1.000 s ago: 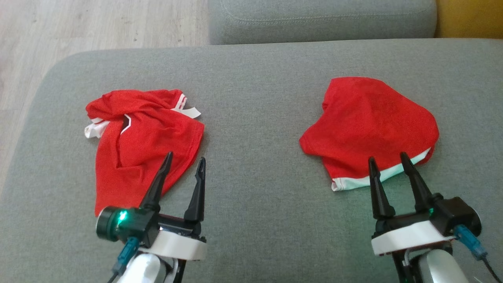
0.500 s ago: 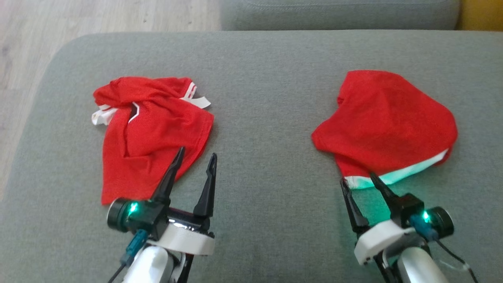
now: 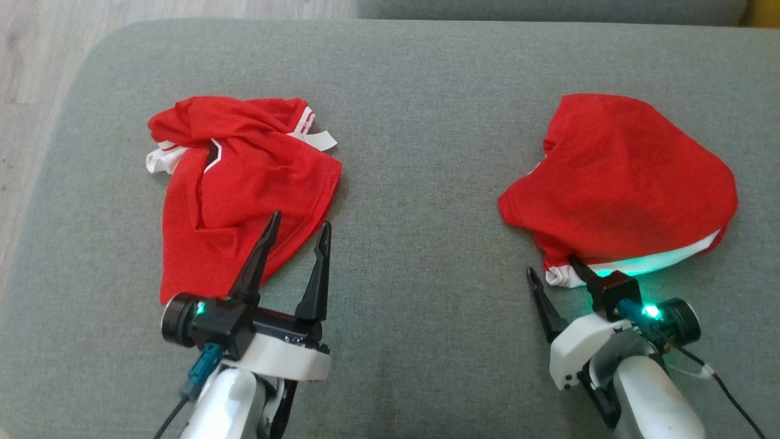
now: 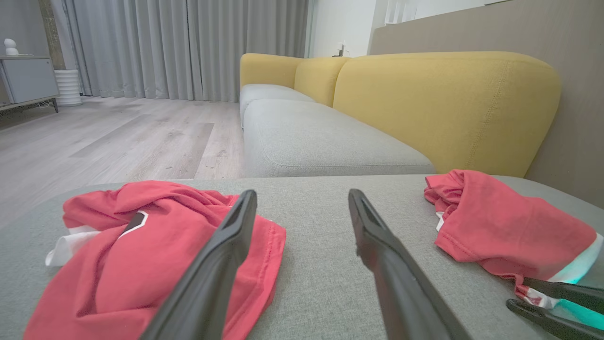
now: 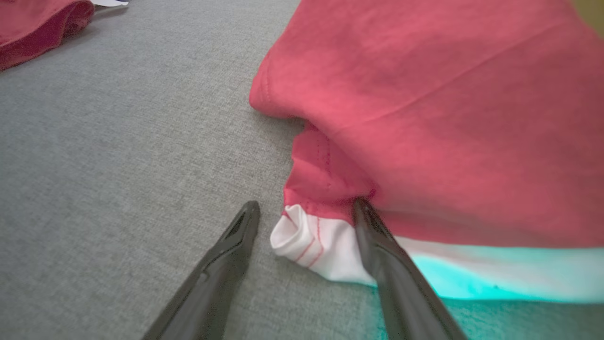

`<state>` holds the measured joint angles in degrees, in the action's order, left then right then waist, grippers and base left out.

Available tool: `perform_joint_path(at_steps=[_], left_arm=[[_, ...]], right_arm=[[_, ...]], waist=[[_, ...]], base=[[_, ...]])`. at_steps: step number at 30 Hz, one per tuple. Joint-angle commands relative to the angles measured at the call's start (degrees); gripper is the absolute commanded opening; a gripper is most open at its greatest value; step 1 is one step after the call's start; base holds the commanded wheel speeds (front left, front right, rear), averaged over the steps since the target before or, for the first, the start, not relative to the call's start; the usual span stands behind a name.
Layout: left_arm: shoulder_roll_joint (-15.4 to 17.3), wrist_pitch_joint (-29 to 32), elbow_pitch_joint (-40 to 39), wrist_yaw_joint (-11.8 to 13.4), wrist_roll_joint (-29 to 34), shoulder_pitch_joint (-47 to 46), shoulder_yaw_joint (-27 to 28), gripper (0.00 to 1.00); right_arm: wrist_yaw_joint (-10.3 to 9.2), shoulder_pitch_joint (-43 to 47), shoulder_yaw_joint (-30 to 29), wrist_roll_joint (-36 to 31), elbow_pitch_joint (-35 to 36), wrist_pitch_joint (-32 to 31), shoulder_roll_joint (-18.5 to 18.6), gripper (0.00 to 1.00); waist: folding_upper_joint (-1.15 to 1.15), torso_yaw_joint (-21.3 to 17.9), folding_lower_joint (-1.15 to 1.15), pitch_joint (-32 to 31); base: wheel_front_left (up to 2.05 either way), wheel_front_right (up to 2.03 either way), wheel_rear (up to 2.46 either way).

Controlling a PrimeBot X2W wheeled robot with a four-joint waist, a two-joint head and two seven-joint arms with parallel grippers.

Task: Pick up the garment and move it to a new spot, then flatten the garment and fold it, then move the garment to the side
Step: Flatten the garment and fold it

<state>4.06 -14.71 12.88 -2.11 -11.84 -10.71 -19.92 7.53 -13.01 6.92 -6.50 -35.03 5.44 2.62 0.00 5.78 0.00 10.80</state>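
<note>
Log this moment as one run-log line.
phase: pick-up approach | right gripper: open, straddling right garment's white hem corner | left gripper: open, empty, at left garment's edge | garments: both crumpled on grey cushion

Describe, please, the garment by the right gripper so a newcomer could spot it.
On the grey cushion lie two red garments. The right garment sits at the tips of the right gripper. Unlike the crumpled left garment, it is a smooth mound with a white hem.

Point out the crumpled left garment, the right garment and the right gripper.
left garment (image 3: 244,183), head view, middle of the red cloth.
right garment (image 3: 627,183), head view, middle of the red cloth.
right gripper (image 5: 306,204), right wrist view, midway between its fingertips.
</note>
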Motion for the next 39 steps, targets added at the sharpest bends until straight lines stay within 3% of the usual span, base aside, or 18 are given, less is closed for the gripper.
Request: perform_joint_path(at_steps=[1, 2, 12, 22, 28, 35, 39], left_arm=[[-0.4, -0.3, -1.4, -0.4, 0.4, -2.9, 2.8, 1.00], [-0.5, -0.3, -1.4, -0.6, -0.1, -2.9, 3.1, 1.00], [-1.0, -0.3, -0.5, -1.3, -0.4, -2.2, 4.4, 1.00], [-1.2, -0.3, -1.4, -0.9, -3.3, 0.2, 5.3, 1.00], [-1.2, -0.3, -1.8, -0.3, -4.2, 0.8, 4.6, 1.00], [-1.2, -0.3, -2.0, 0.4, -5.0, 1.9, 4.0, 1.00], [-1.2, -0.3, -1.9, 0.8, -5.2, 2.7, 4.0, 1.00]], right_arm=[[-0.04, 0.5, 1.2, 0.0, -1.8, -1.9, 0.3, 0.15], [-0.04, 0.4, 1.3, 0.3, -2.1, -2.0, 0.3, 0.00], [-0.04, -0.9, 2.2, 5.0, -0.1, 2.1, 0.3, 0.00], [-0.04, -6.2, 6.6, 9.8, 9.8, 2.0, 0.3, 0.00], [-0.04, -14.4, 9.7, 12.5, 13.8, -3.0, 0.3, 0.00], [-0.04, -26.9, 13.3, 20.4, 12.7, -7.0, 0.3, 0.00], [-0.04, -35.0, 10.1, 27.3, 9.8, -5.3, 0.3, 0.00]], waist=[[0.00, -0.1, 0.00, 0.2], [0.00, -0.1, 0.00, 0.1], [0.00, -0.8, 0.00, -2.8], [0.00, -1.0, 0.00, -7.0], [0.00, 0.6, 0.00, -8.8], [0.00, 2.7, 0.00, -10.3], [0.00, 3.0, 0.00, -11.2]], base=[[0.00, 0.00, 0.00], [0.00, 0.00, 0.00], [0.00, 0.00, 0.00], [0.00, 0.00, 0.00], [0.00, 0.00, 0.00], [0.00, 0.00, 0.00], [0.00, 0.00, 0.00]])
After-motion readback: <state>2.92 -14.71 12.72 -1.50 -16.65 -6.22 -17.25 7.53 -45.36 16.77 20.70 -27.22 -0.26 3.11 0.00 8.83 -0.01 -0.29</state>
